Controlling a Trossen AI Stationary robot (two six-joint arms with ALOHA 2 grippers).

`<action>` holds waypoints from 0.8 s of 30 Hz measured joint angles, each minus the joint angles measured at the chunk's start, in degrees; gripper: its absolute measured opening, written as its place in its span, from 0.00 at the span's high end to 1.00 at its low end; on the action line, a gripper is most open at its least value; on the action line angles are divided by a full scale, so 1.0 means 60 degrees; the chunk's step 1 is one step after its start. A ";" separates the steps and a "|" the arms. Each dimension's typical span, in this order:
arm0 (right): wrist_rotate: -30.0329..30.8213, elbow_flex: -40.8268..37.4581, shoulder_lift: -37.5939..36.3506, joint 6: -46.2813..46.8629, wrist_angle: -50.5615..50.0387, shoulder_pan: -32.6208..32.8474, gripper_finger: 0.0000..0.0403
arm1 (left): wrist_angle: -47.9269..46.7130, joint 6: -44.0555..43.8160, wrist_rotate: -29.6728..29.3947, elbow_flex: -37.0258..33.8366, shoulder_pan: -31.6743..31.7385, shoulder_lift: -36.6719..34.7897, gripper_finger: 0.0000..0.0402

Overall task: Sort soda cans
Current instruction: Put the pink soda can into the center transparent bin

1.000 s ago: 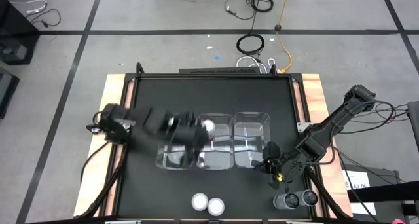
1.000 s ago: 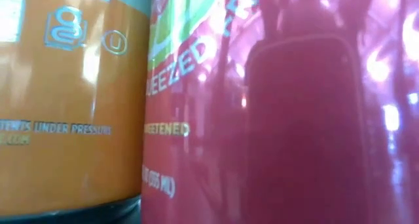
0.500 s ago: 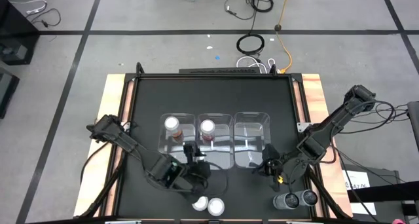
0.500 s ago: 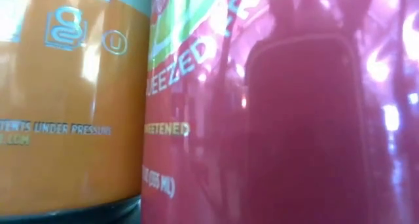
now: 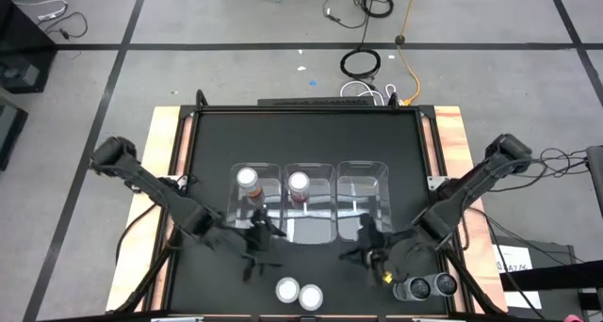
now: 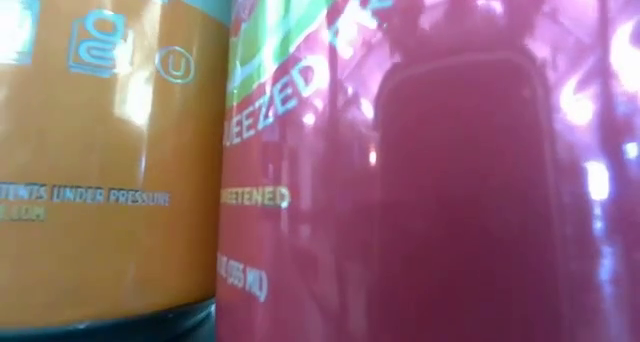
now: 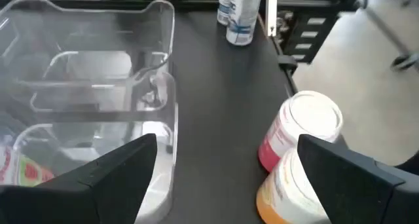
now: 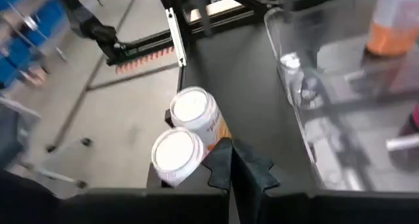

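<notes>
My table point(image 5: 207, 152) holds three clear bins point(image 5: 363, 195) in a row at its middle. The left bin has an orange can point(image 5: 247, 180) standing in it, the middle bin a red can point(image 5: 299, 184), and the right bin looks bare.

My left arm reaches low across the near side, its gripper point(image 5: 259, 251) just past the bins' near wall with fingers point(image 7: 118, 175) spread wide and nothing between them. My right arm comes in from the right; its gripper point(image 5: 369, 251) sits near the right bin's near corner with the fingers pressed together, holding nothing.

Three pairs of cans make up the job. Two are sorted; one orange and one red point(image 5: 311, 297) stand touching at the near edge, just right of my left gripper, and two grey ones point(image 5: 412, 288) stand at the near right corner.

I judge the near pair is my right gripper's next target. Because they touch, I should drop over the can on my side, slip one finger into the seam between them, and close squarely on its sides so the neighbour is not toppled. Then lift straight before carrying to the matching bin.
</notes>
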 joint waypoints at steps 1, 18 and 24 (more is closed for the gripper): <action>-0.0013 0.0469 0.0326 -0.0269 -0.0248 -0.0047 1.00 | 0.0389 -0.0082 0.0075 -0.0489 -0.0028 -0.0340 0.05; -0.1523 0.5033 0.4085 -0.0028 -0.2756 -0.0784 0.97 | 0.1093 -0.0272 0.0736 -0.3633 -0.1036 -0.3990 0.05; -0.1824 0.5031 0.4193 0.1536 -0.3272 -0.0770 0.83 | -0.0169 -0.0284 0.0729 -0.3633 -0.1405 -0.4772 0.05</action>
